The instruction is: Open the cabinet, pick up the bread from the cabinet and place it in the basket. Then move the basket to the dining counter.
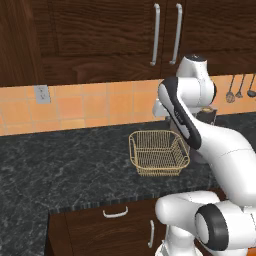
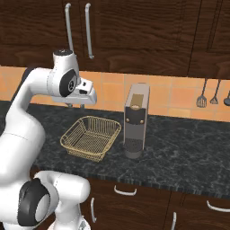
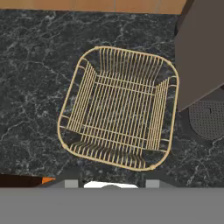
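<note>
Granite counter: basket [image 3: 119, 107] beneath pincer [image 2: 75, 106].

A black speckled granite counter [image 1: 60, 165] runs along the wall; behind it stands a backsplash of orange tiles [image 1: 95, 107] with a pale wall socket [image 1: 42, 93]; below are dark wood drawers [image 2: 148, 204] with short curved handles; some ladles [image 2: 213, 96] hang near a grey coffee machine [image 2: 135, 120].
</note>
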Robot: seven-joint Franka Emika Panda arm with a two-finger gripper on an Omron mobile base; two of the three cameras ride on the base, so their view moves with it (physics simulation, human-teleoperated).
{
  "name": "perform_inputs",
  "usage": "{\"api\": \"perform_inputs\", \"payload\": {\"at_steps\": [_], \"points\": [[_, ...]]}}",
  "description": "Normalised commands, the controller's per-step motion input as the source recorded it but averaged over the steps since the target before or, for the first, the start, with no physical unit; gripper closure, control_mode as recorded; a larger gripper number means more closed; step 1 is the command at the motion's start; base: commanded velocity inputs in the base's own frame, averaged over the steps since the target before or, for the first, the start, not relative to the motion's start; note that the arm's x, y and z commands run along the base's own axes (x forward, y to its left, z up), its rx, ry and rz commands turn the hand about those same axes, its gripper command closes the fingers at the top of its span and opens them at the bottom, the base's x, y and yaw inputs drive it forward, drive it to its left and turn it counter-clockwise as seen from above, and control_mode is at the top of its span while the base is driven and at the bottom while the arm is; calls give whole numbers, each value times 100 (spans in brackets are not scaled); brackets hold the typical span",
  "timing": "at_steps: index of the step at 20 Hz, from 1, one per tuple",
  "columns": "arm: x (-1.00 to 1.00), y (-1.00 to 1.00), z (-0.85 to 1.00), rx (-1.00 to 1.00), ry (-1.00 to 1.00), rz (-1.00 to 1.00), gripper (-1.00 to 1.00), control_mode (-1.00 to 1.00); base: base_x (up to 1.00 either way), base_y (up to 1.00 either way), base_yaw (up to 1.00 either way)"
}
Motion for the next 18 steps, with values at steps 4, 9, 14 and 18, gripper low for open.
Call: {"api": "perform_inputs", "payload": {"at_steps": [4, 9, 14, 18], "points": [[-56, 0, 1, 0, -23, 0, -100, -100, 0, 0, 0], [-52, -1, 73, -1, -35, 0, -100, -100, 0, 0, 0], [-15, -5, 98, 0, -33, 0, -100, -100, 0, 0, 0], [0, -1, 89, 0, -21, 0, -100, -100, 0, 0, 0]]}}
